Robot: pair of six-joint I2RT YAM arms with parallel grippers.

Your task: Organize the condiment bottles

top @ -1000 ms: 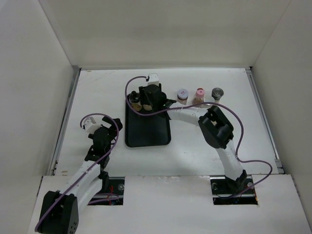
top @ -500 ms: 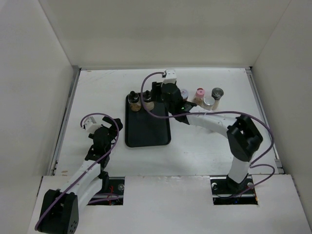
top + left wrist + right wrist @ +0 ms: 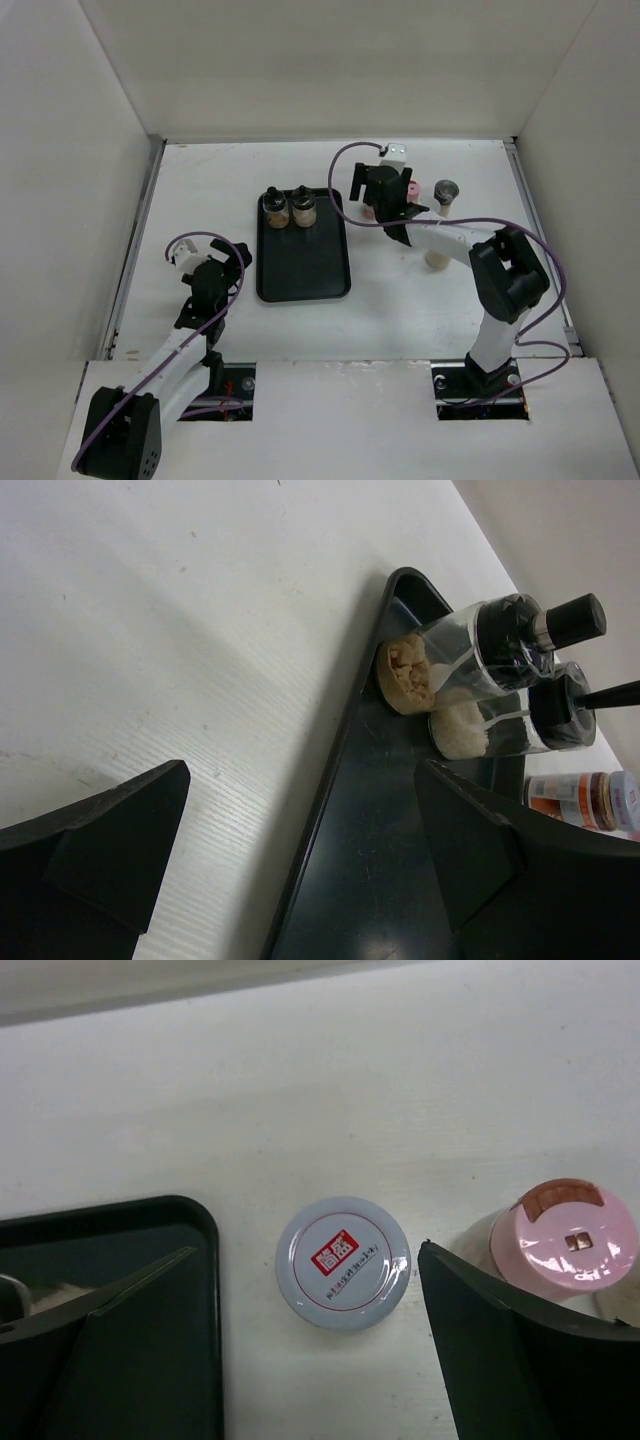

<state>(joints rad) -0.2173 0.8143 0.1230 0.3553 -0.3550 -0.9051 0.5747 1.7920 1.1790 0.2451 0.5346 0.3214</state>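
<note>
Right wrist view is looking straight down on a white-lidded jar [image 3: 343, 1262] with a red printed mark. It is standing on the table [image 3: 300, 1080], just beside the tray [image 3: 150, 1230] and near a pink-capped bottle [image 3: 574, 1239]. The right gripper [image 3: 307, 1252] is hovering over it with jaws spread wide, one finger on each side and neither touching the lid. I judge it is lining up to take this jar to the tray next.

Two black-capped bottles [image 3: 303, 207] are already standing side by side at the tray's far end, probably so that the near part is left free for the others. A grey-capped bottle [image 3: 446, 190] and a pale jar [image 3: 437, 259] are sitting on the table to the right. The left gripper [image 3: 300, 770] is hanging low beside the tray's left rim, jaws apart and gripping nothing, seemingly parked out of the way.

From above, the right gripper is covering the white-lidded jar's lid, and the right arm is crossing part of the pale jar. A finger is cutting off the pink-capped bottle's body, and the jar's contents are not showing.
</note>
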